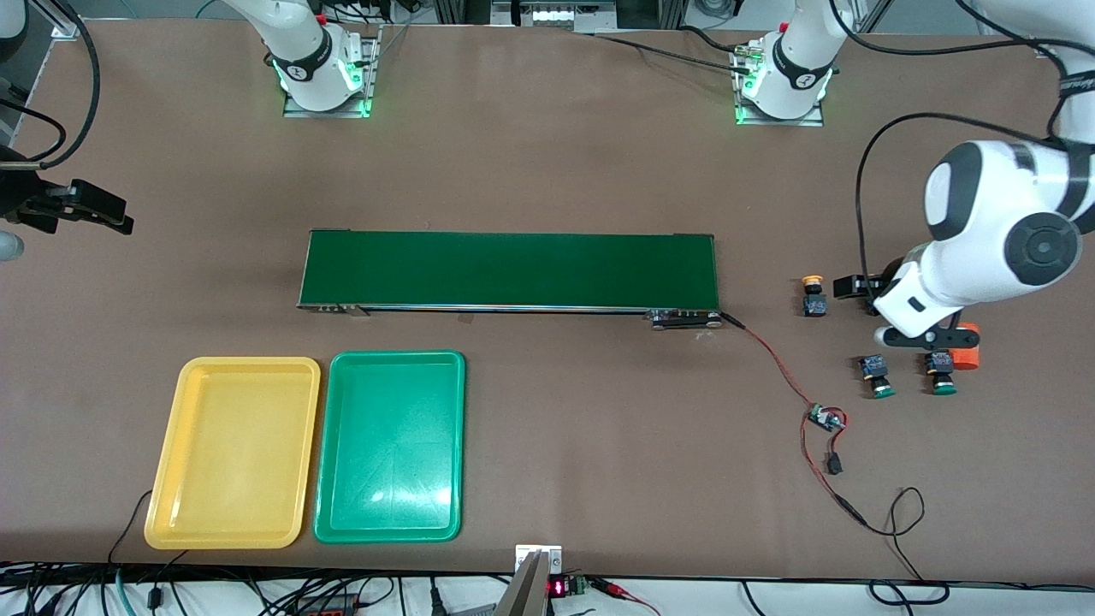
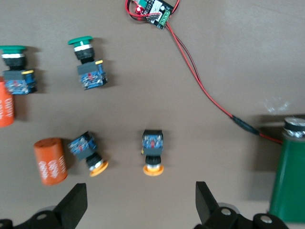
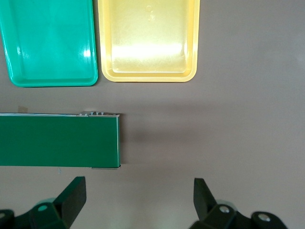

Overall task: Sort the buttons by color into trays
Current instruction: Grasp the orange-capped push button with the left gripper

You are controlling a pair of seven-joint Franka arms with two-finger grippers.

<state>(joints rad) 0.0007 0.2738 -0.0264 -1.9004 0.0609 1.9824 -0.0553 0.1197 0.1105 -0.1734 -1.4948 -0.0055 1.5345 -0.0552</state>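
Note:
Two yellow-capped buttons (image 2: 152, 151) (image 2: 87, 153) lie on the table just ahead of my open, empty left gripper (image 2: 140, 204). Two green-capped buttons (image 2: 89, 69) (image 2: 15, 72) lie past them. In the front view I see one yellow-capped button (image 1: 813, 296) and both green-capped ones (image 1: 876, 376) (image 1: 941, 374); the left arm hides the other yellow-capped one. My left gripper (image 1: 858, 287) hangs over this cluster. The yellow tray (image 1: 248, 363) and green tray (image 1: 398, 355) lie side by side, empty, toward the right arm's end. My right gripper (image 1: 103, 212) (image 3: 139, 200) is open and waits above the table's end.
A long dark-green conveyor belt (image 1: 509, 269) crosses the middle of the table. Two orange cylinders (image 2: 50, 161) (image 2: 5, 109) lie beside the buttons. A small circuit board (image 1: 825, 417) on red wire lies nearer the front camera than the buttons.

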